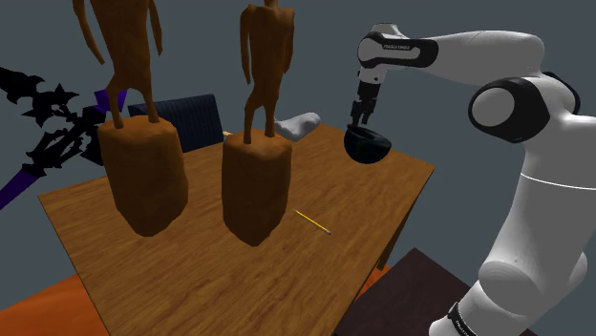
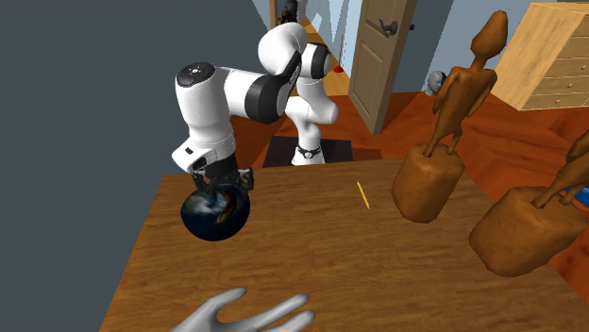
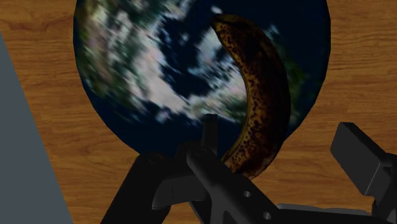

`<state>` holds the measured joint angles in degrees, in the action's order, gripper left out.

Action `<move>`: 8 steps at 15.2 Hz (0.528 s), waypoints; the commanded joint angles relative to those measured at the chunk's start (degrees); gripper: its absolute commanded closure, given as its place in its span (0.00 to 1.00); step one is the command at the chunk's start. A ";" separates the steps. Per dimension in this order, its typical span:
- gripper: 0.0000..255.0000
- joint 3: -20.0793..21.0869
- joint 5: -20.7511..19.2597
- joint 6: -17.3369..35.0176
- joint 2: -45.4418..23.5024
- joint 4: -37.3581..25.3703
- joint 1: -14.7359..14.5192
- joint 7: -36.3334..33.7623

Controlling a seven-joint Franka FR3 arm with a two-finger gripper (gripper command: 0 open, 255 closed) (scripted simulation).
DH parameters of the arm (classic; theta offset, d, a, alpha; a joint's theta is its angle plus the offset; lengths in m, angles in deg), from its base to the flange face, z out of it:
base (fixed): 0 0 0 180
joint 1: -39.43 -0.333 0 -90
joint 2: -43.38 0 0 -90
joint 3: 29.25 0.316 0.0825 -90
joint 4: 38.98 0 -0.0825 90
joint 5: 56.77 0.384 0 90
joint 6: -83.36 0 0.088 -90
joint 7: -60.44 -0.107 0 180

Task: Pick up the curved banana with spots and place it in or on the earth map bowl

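The end effector point(image 1: 363, 116) hangs right above the bowl point(image 1: 369, 146), which sits near the corner of the counter point(image 1: 191, 277) closest to the arm. That puts the hand straight over the target, the sensible place from which to drop fruit into it.

In the wrist view the banana point(image 3: 257, 95) is brown and heavily spotted. It lies in a curve over the bowl's point(image 3: 159, 76) earth-map inside, its blue seas and white cloud. One end is near the middle of the bowl and the other comes back over the rim toward the end effector point(image 3: 278, 127). The two fingers stand apart. One is close beside the banana's lower end and the other is plainly clear of it, so the end effector is open and grips nothing. I judge that the banana rests in the bowl on its own weight, though how deep it sits cannot be told.

In the second exterior view the end effector point(image 2: 219, 179) is just over the bowl point(image 2: 215, 215), so any drop is short and the fruit is unlikely to bounce out.

The two brown figures on blocks point(image 1: 256, 186) and the yellow pencil point(image 1: 313, 221) stand well away from the bowl and do not obstruct a straight lift. The placing looks nearly complete, and what remains is to raise the hand clear without brushing the rim.
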<state>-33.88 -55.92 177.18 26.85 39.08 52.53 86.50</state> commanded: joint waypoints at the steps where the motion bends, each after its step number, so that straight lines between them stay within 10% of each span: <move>1: 0.00 0.00 0.00 0.00 0.00 0.00 0.00 0.00; 8: 0.00 -0.03 0.22 -8.69 -2.69 -11.37 0.25 0.07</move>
<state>-33.87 -55.76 170.52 24.65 30.13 52.68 86.49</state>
